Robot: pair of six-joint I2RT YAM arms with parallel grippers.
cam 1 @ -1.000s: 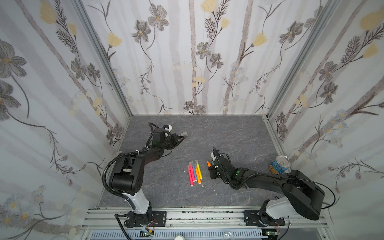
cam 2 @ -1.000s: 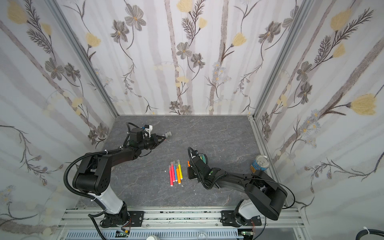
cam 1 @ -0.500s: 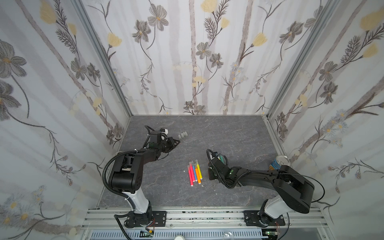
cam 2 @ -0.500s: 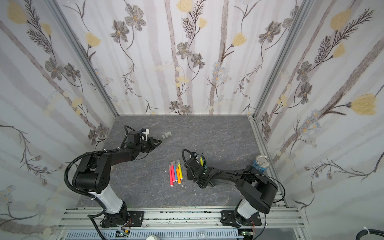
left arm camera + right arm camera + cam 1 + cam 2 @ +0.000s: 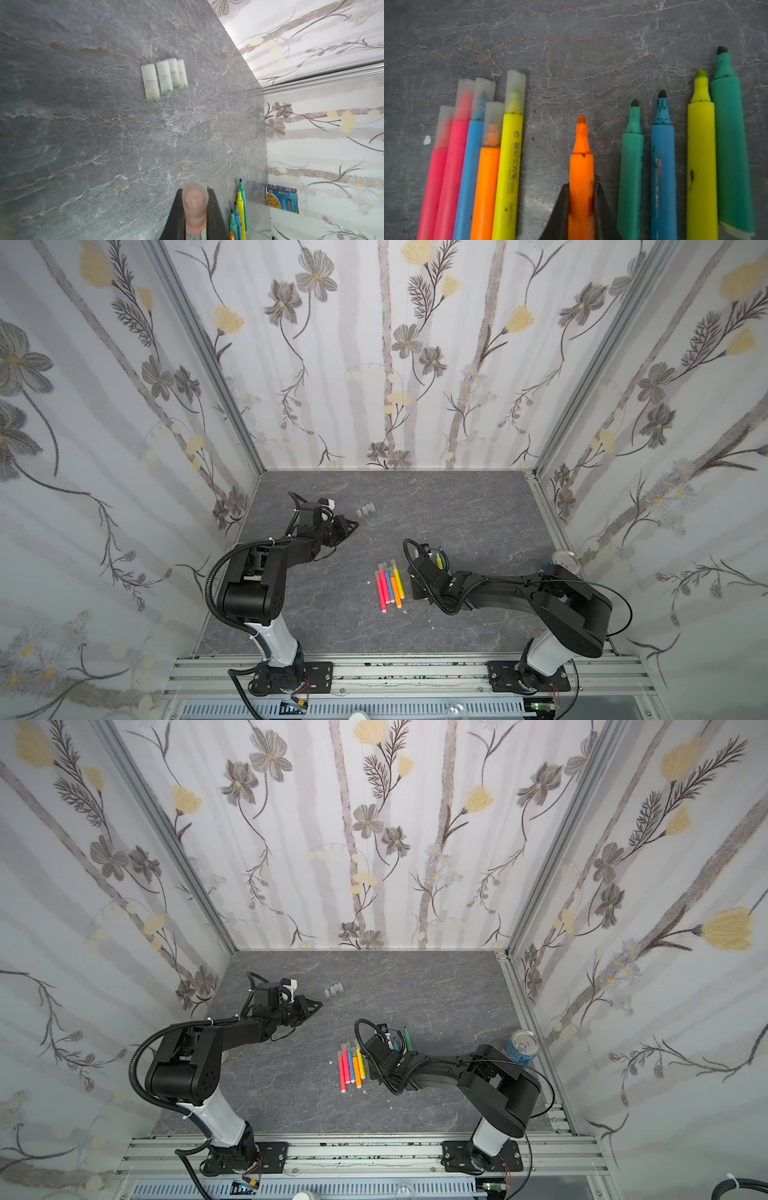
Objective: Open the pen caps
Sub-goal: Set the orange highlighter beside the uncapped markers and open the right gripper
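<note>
We start at the left gripper (image 5: 195, 193). Its jaws are drawn narrow onto a cloudy cap (image 5: 195, 207) with a pinkish tint, held end-on toward the wrist camera above the bare table (image 5: 83, 124). Ahead of it and well apart, four loose caps (image 5: 164, 78) lie side by side in a tight row. In both top views that row sits just past the gripper's tip, toward the back wall.

The right gripper (image 5: 581, 182) is also closed narrow, on the barrel of an orange pen (image 5: 581, 141) whose tip is bare. We cannot tell whether the pen touches the table. It sits between two groups: five capped pens (image 5: 473, 155) packed together on one side, and four open pens (image 5: 685, 166), two green, one blue and one yellow, on the other. A can (image 5: 519, 1048) stands near the right wall, out of the way.

We judge that the held cap belongs to the orange pen. That makes this the fifth pen of ten, at the set-down stage, so the task is about half done.

Next, the left arm needs to carry the cap forward and lay it beside the row without knocking the four, which would roll easily. The right arm needs to place the orange pen beside the open ones, let go, and move across to the capped group. Those barrels lie so close together that getting the jaws around one looks awkward.
</note>
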